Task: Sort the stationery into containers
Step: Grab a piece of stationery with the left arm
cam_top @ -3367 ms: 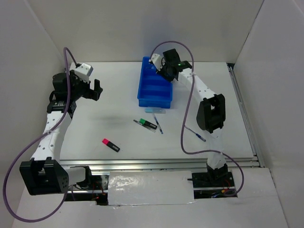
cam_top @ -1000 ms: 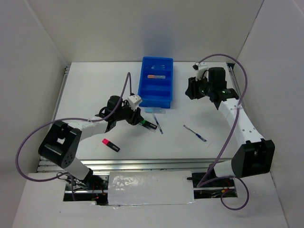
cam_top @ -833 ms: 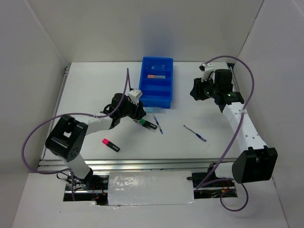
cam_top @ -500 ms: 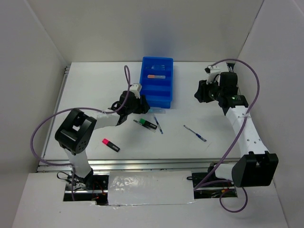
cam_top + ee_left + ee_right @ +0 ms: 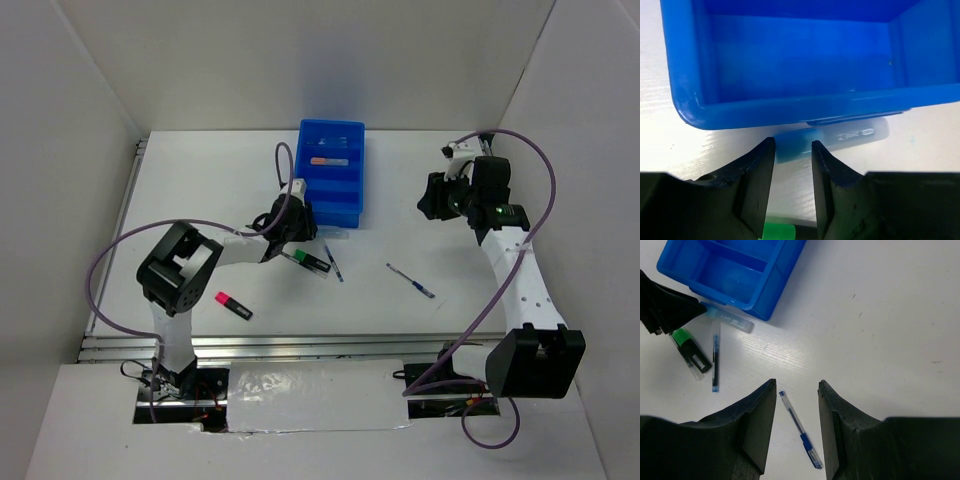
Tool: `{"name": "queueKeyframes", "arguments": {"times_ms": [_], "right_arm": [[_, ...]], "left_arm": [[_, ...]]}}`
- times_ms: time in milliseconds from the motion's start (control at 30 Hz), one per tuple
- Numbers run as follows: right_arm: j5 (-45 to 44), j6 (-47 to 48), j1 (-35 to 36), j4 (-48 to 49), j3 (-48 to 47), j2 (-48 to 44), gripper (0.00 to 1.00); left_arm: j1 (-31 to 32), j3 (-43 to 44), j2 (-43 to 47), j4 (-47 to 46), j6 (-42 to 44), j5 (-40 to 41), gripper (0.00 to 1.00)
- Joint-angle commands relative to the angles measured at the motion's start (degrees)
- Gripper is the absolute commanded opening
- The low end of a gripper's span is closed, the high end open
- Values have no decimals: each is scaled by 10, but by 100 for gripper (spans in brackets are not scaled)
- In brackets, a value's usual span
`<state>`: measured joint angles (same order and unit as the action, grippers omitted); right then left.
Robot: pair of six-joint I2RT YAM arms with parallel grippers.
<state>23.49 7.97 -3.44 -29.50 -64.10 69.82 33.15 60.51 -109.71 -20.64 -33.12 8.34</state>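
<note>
The blue tray [image 5: 331, 206] stands at the table's back middle, with an orange marker [image 5: 327, 160] in its second compartment from the back. A clear blue-capped bottle [image 5: 850, 136] [image 5: 336, 235] lies on its side against the tray's near wall [image 5: 790, 105]. My left gripper [image 5: 792, 146] [image 5: 299, 226] hangs open just in front of the bottle's blue cap, nothing between its fingers. The green highlighter [image 5: 313, 261] [image 5: 690, 346], a blue pen [image 5: 333, 263] and a pink highlighter [image 5: 233, 305] lie on the table. My right gripper [image 5: 797, 385] [image 5: 437, 197] is open high above another blue pen [image 5: 800, 430] [image 5: 411, 281].
White walls close in the table on the left, back and right. A metal rail runs along the near edge [image 5: 300, 345]. The left arm's black fingers [image 5: 667, 307] show beside the tray [image 5: 775, 290] in the right wrist view.
My left gripper has slid from over the green highlighter up to the tray's near left corner, its jaws narrowing. My right arm has drawn back from the tray toward the right.
</note>
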Motion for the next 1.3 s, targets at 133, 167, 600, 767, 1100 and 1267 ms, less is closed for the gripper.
{"name": "queueKeyframes", "arguments": {"times_ms": [133, 167, 600, 767, 1100, 1267], "right_arm": [[17, 4, -9, -4, 6, -17, 46], [19, 5, -9, -5, 6, -16, 46], [31, 18, 1, -6, -3, 5, 46], [31, 26, 10, -13, -5, 4, 46], [31, 25, 15, -12, -1, 2, 46], [28, 29, 14, -13, 6, -5, 46]], "left_arm": [[10, 25, -27, 2, 8, 39, 47], [10, 27, -30, 3, 8, 37, 46], [30, -72, 58, -3, 52, -69, 40], [33, -111, 94, -17, 71, -90, 40], [-1, -76, 85, -54, 97, -67, 62], [-10, -20, 38, -40, 73, -60, 55]]}}
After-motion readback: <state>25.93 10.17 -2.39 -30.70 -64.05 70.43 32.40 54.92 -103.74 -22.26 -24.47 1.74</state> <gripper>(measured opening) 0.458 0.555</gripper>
